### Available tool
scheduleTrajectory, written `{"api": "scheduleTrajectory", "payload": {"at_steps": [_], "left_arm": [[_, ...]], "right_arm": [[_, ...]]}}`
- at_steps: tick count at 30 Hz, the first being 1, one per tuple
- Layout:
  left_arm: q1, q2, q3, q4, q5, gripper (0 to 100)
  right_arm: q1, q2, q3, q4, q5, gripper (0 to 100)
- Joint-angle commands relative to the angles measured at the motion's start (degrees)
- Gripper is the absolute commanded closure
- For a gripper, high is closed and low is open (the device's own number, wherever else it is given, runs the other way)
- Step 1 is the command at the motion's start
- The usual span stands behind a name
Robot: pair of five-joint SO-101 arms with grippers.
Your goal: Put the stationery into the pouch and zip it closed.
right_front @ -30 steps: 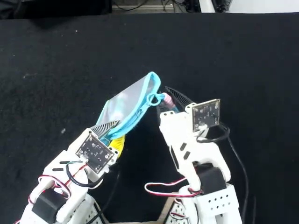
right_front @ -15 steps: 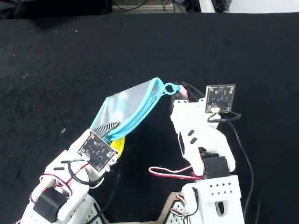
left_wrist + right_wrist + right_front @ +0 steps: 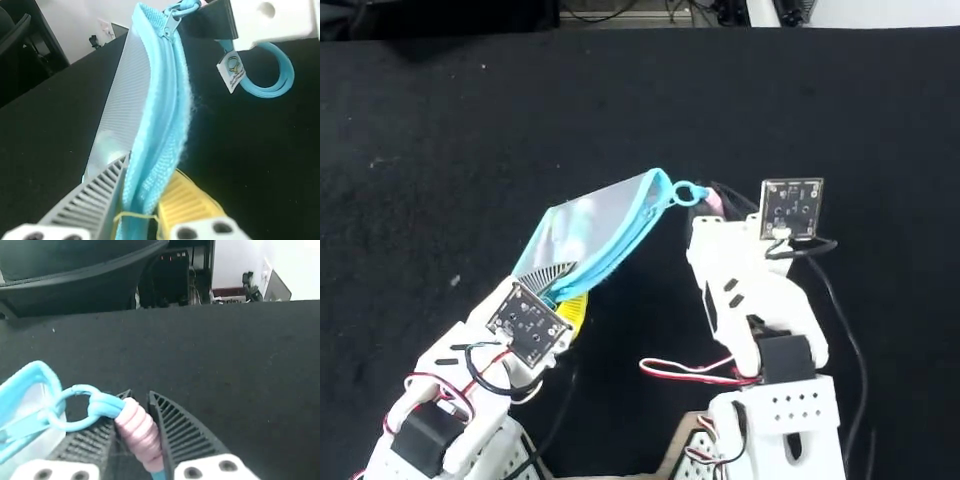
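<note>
A translucent pouch (image 3: 590,228) with a light blue zipper hangs stretched above the black table between the two arms. My left gripper (image 3: 560,288) is shut on its near end; in the left wrist view the grey and yellow fingers (image 3: 186,206) pinch the blue zipper band of the pouch (image 3: 150,110). The zipper slider (image 3: 172,16) sits at the far end. My right gripper (image 3: 712,200) is shut on the zipper pull (image 3: 136,432), a pink ribbed piece with a blue loop (image 3: 82,399). What lies inside the pouch I cannot tell.
The black table (image 3: 440,120) stretches on all sides of the arms. A small white tag (image 3: 231,70) dangles from the blue loop. Dark furniture and equipment stand beyond the table's far edge (image 3: 175,275).
My right gripper moved right and away with the zipper pull, bringing the slider to the pouch's far end and stretching the pouch. In the last half second almost nothing moved.
</note>
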Motion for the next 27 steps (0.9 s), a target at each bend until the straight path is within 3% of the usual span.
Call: {"api": "scheduleTrajectory", "payload": {"at_steps": [1, 5, 11, 20, 27], "left_arm": [[-0.7, 0.7, 2.4, 0.8, 0.7, 97], [-0.7, 0.7, 2.4, 0.8, 0.7, 97], [-0.7, 0.7, 2.4, 1.0, 0.7, 97], [-0.7, 0.7, 2.4, 1.1, 0.7, 97], [-0.7, 0.7, 2.4, 1.1, 0.7, 97]], "right_arm": [[2.9, 0.2, -5.7, 4.8, -0.7, 98.6], [-1.1, 0.2, -7.9, 9.3, 2.2, 96.6], [-9.6, 0.2, -6.5, 10.0, 6.7, 84.2], [-10.2, -2.7, -5.8, 10.4, 6.7, 81.5], [-10.2, -22.5, 0.2, 12.7, 6.7, 81.8]]}}
